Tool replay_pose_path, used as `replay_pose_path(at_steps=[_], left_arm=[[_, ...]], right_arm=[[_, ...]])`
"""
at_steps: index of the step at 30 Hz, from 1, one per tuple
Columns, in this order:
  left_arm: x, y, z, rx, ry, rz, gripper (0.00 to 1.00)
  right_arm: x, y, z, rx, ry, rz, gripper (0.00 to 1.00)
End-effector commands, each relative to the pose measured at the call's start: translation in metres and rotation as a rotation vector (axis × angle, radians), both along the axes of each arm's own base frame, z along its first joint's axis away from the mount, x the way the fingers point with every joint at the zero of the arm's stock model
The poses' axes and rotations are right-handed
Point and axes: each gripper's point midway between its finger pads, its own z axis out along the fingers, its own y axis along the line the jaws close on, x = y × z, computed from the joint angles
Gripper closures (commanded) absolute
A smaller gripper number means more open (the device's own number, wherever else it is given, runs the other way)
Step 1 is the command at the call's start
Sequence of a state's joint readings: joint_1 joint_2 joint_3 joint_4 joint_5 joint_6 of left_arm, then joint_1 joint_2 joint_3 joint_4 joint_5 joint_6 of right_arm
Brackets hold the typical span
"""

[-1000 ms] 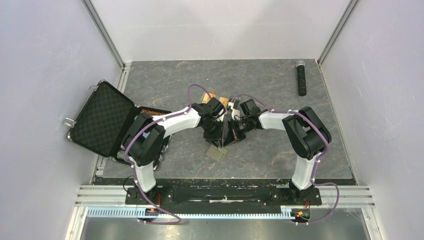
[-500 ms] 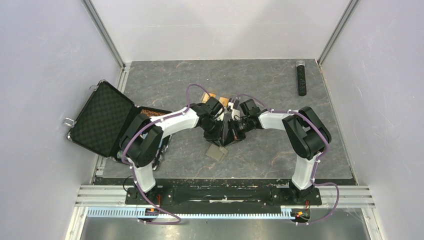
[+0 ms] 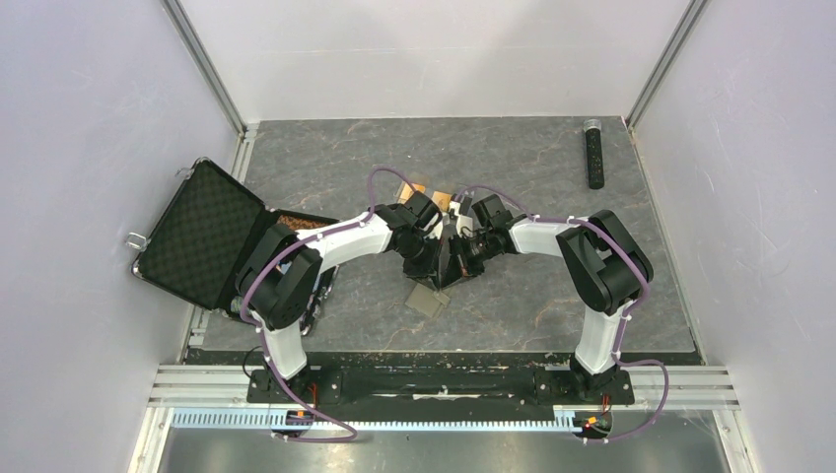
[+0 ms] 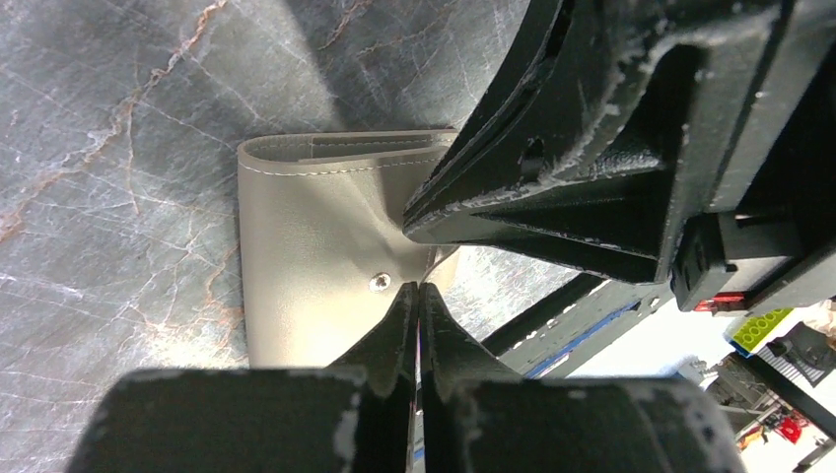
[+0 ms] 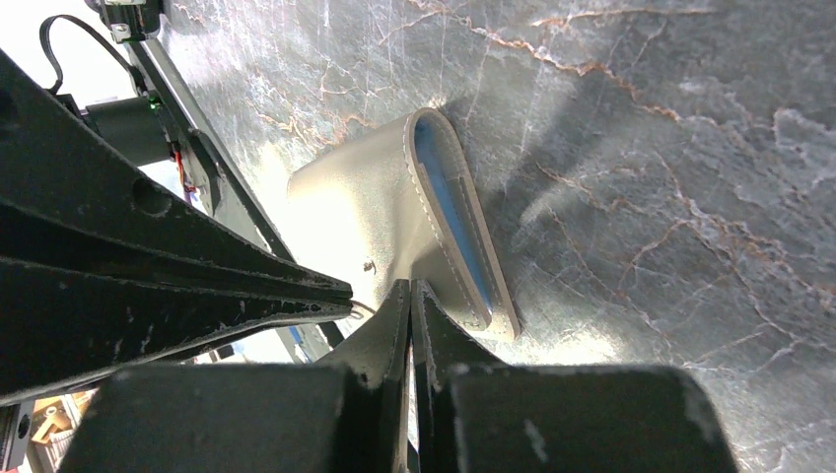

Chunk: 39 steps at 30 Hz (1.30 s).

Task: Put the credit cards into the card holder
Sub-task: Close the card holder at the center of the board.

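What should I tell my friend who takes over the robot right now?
The left gripper is shut, its tips at the edge of the card holder beside the snap. Whether it really pinches the holder cannot be told.
The right gripper is shut, its tips at the same edge.
The card holder lies folded on the table, gaping a little so its blue inside shows.
The credit cards lie on the table beyond the arms; none is held.
Done: no card can be seen in the holder.
Left: open the holder, pick up the cards, slide them in.
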State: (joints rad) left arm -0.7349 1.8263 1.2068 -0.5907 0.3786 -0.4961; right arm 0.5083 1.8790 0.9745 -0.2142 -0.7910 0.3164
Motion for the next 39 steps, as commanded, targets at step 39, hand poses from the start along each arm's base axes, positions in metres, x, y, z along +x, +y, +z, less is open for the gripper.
replay_pose_path(at_steps=[39], left_arm=[[0.011,0.018,-0.026,0.026,-0.050,-0.015,0.98]], right_arm=[[0.002,0.006,0.022,0.066,-0.135,0.067,1.00]])
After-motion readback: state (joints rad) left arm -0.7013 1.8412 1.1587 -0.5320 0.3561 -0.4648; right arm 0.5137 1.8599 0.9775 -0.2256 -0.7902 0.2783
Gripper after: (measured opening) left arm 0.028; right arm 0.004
